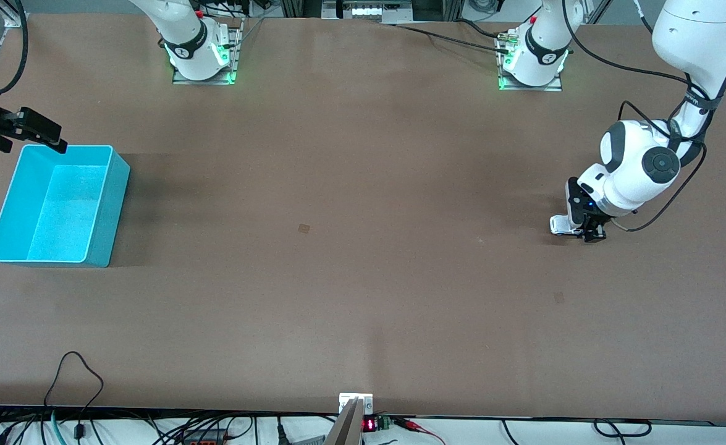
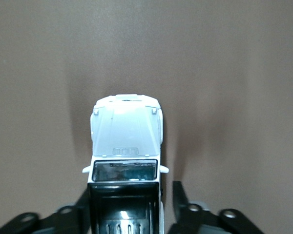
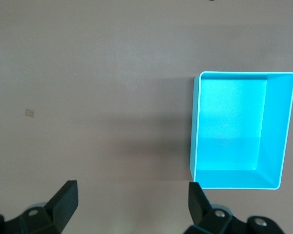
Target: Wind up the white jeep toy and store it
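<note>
The white jeep toy (image 1: 559, 225) stands on the brown table toward the left arm's end; in the left wrist view the jeep (image 2: 127, 136) shows its white hood, dark windshield and black roof. My left gripper (image 1: 588, 232) is down at the table, its fingers astride the jeep's roof end (image 2: 132, 194). One finger (image 2: 84, 197) lies against the jeep's side, while the other (image 2: 179, 195) stands a small gap off. My right gripper (image 1: 52, 141) hangs open by the turquoise bin's corner nearest the bases, with nothing between its fingers (image 3: 132, 195).
The turquoise bin (image 1: 113, 191) sits toward the right arm's end with nothing in it; the right wrist view shows it too (image 3: 195, 126). A small metal fixture (image 1: 355, 405) and cables line the table's front edge. A faint mark (image 1: 304, 228) lies mid-table.
</note>
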Robot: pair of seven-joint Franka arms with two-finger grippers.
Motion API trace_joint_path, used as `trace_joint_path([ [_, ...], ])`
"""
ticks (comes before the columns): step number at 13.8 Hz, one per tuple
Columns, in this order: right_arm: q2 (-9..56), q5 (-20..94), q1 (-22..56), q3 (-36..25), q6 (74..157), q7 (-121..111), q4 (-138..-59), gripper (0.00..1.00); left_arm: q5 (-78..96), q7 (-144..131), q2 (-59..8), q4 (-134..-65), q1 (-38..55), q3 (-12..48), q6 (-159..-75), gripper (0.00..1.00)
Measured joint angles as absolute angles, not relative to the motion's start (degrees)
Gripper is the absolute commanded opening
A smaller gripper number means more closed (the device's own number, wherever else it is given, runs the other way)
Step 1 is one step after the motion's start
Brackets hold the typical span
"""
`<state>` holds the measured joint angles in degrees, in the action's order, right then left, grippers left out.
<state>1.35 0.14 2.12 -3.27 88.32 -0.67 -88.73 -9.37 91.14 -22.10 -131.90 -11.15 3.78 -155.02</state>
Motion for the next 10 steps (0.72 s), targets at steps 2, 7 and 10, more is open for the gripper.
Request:
trace_joint_path([
  [2,1.4,0.1,2.1,-3.3,88.3,-0.7,-88.7,1.00,-9.4,91.3,-22.1,-131.9,-11.1,3.8,-155.1,0.18],
  [7,1.4,0.1,2.1,-3.3,88.3,-0.7,-88.7,1.00,-9.4,91.2,-22.1,-131.8,-11.1,3.8,-155.1,0.17],
  [10,1.5,0.1,2.1,-3.3,88.3,-0.7,-88.7,1.00,-9.4,91.2,-22.2,-131.8,-11.3,3.7,-155.1,0.17],
])
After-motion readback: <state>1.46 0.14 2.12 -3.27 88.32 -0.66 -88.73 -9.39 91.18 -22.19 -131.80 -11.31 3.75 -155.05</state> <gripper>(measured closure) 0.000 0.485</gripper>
